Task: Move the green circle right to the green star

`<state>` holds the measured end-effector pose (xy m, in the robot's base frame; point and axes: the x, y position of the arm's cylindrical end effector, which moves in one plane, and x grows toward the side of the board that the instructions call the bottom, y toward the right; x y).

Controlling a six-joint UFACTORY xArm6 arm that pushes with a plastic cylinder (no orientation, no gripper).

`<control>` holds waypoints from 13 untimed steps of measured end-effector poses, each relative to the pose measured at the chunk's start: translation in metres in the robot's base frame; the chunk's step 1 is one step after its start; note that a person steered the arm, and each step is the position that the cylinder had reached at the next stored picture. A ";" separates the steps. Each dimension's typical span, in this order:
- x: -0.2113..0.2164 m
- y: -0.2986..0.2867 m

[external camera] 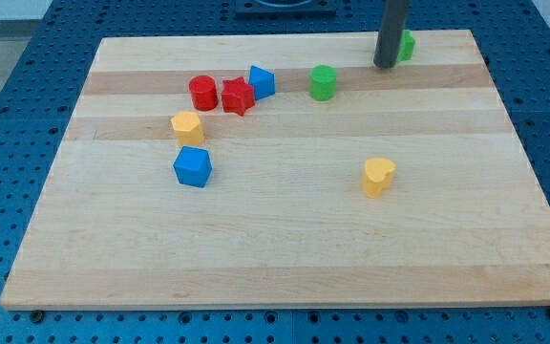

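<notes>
The rod descends from the upper edge of the frame; my tip (386, 66) rests on the wooden board (285, 248) near its upper right corner. No jaws are fitted: the arm ends in a bare rod, so nothing is grasped. The green star (406, 46) sits just right of the rod, partly hidden behind it. The green circle (324, 82) stands left of my tip and slightly lower, apart from it. In the upper left of the frame, the red cylinder (203, 92), the red star (238, 96) and the blue triangular block (262, 81) are clustered close together. Below them lie the yellow hexagonal block (187, 127) and the blue cube (193, 166). A yellow heart-shaped block (378, 177) stands alone, centre right.
</notes>
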<state>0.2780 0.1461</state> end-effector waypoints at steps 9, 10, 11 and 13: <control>0.019 -0.089; -0.002 -0.088; -0.015 -0.080; -0.017 -0.056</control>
<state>0.2608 0.0902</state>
